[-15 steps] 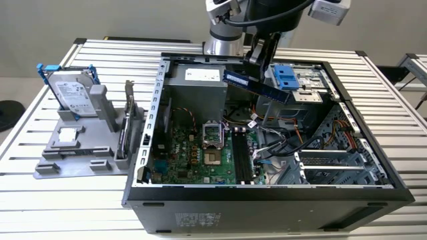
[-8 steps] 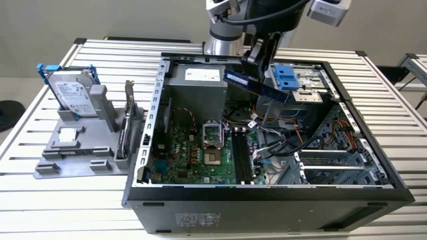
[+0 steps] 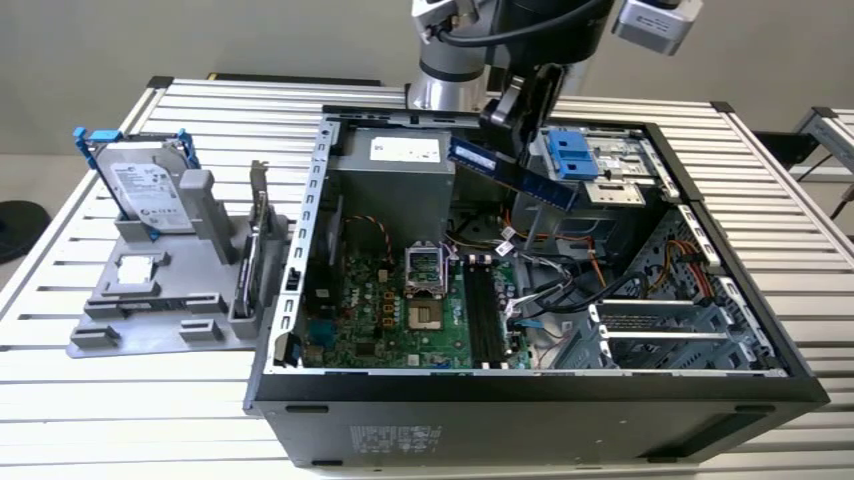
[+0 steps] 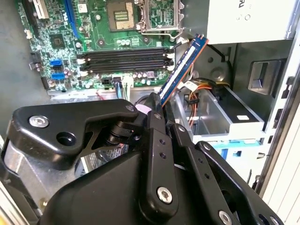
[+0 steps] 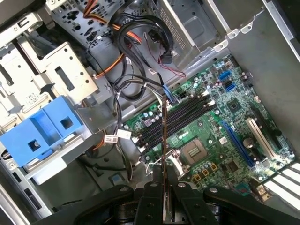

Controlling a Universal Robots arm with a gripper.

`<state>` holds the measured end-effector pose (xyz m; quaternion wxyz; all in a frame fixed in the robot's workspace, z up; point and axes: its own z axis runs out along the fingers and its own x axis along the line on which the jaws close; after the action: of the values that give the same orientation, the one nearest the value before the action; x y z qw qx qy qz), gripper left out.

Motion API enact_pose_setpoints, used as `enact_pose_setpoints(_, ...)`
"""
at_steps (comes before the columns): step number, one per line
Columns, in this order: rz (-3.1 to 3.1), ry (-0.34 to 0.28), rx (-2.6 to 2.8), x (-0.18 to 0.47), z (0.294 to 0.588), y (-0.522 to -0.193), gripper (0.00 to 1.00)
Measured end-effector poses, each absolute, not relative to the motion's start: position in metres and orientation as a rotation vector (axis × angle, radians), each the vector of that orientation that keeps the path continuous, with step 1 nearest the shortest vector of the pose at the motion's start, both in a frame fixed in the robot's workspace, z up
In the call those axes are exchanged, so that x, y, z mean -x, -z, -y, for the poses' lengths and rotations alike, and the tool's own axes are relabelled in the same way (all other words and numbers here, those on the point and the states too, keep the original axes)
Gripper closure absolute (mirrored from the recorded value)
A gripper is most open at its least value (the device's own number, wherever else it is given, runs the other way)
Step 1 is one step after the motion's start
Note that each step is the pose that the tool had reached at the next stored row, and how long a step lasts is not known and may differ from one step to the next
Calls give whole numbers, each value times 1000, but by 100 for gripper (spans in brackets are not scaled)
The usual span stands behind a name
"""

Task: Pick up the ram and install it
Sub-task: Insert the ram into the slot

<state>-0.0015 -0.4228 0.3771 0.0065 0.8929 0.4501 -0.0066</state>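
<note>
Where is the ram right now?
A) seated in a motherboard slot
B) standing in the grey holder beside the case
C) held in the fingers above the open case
C: the gripper is shut on the ram, which hangs in the air over the motherboard inside the case.

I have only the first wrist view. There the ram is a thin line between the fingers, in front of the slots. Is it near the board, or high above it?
Observer: High above. In the exterior view the gripper holds the ram over the open case, up near the blue cage and well apart from the board.
Operator: Thank you. What stands outside the case?
Observer: On the exterior view's left, a drive stands upright in a grey stand on the table, beside the case.
</note>
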Motion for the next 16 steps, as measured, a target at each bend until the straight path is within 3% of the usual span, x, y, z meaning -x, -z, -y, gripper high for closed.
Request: enact_pose_setpoints(16, -1249, 24, -2870, 2, 423, -377, 100)
